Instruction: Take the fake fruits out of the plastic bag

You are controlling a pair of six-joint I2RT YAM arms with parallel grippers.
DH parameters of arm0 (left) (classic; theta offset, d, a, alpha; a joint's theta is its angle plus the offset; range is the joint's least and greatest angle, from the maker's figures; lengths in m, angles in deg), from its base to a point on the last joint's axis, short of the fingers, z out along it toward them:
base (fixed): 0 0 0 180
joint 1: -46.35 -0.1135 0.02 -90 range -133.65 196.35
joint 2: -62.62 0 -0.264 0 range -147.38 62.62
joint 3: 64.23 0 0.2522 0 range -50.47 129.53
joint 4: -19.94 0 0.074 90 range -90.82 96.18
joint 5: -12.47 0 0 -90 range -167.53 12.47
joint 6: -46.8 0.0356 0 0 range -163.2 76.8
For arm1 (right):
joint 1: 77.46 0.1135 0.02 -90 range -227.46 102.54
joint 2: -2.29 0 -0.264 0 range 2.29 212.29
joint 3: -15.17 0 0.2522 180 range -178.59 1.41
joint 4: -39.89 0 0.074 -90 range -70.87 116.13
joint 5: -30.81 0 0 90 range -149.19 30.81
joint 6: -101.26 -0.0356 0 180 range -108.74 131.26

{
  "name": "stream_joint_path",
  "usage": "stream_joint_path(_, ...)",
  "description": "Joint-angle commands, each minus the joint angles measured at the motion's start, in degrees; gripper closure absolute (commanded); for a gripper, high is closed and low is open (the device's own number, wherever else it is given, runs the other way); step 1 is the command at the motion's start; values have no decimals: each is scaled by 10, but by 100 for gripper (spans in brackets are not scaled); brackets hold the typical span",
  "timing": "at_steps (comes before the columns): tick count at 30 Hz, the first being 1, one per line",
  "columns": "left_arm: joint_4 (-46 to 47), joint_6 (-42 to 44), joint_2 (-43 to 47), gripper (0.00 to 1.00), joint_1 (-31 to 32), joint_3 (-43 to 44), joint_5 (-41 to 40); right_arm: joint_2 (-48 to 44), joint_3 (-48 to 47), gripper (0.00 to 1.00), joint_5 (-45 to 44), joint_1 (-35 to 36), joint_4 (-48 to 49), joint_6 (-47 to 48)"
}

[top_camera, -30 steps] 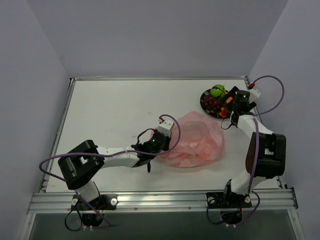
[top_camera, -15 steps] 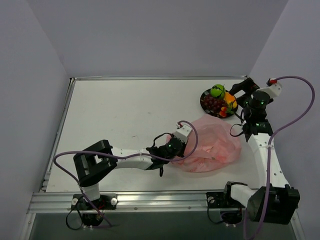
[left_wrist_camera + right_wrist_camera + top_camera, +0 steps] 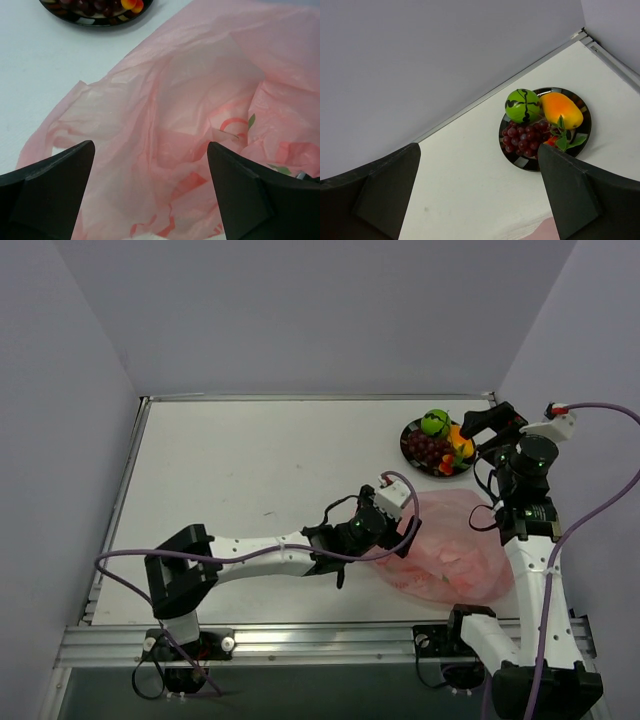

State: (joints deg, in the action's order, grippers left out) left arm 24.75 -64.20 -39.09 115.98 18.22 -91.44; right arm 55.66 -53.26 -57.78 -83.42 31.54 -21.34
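Note:
The pink plastic bag (image 3: 455, 558) lies crumpled at the near right of the table. It fills the left wrist view as the plastic bag (image 3: 190, 120). My left gripper (image 3: 400, 535) is at the bag's left edge, and its jaws stand wide open over the film (image 3: 150, 195) with nothing clamped. The fake fruits sit on a black plate (image 3: 520, 162): a green ball (image 3: 522, 105), a yellow-orange piece (image 3: 561, 110), dark red grapes (image 3: 522, 137) and a strawberry (image 3: 551, 142). My right gripper (image 3: 482, 425) hovers open beside the plate (image 3: 408, 440), holding nothing (image 3: 480, 195).
The table's raised rim (image 3: 300, 397) runs along the far edge just behind the plate. Grey walls close in the back and both sides. A purple cable (image 3: 600, 470) loops from the right arm over the table's right edge.
The left arm has pulled the bag to the right and toward the near edge, then opened its jaws and let go. The right arm has risen higher beside the plate.

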Motion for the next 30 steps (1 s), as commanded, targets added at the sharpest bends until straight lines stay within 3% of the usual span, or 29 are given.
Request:
stream_joint_path(1,-49,23,91,6,-5,47,-19,-25,-31,0,35,2,2,-5)
stream_joint_path(5,-87,31,149,6,-10,65,-40,-46,-31,0,44,2,4,-20)
stream_joint_path(9,-170,23,219,6,-12,85,-124,-68,-22,0,26,2,3,-37)
stream_joint_path(12,-184,31,265,6,-13,78,-137,-71,-20,0,25,2,4,-38)
stream_joint_path(17,-287,42,311,6,-13,101,-161,-77,-32,0,45,2,3,-46)
stream_joint_path(21,-342,61,385,6,-13,86,-235,-86,-31,0,55,2,10,-67)
stream_joint_path(30,-433,94,511,6,-14,60,-351,-39,-15,0,146,5,72,-118)
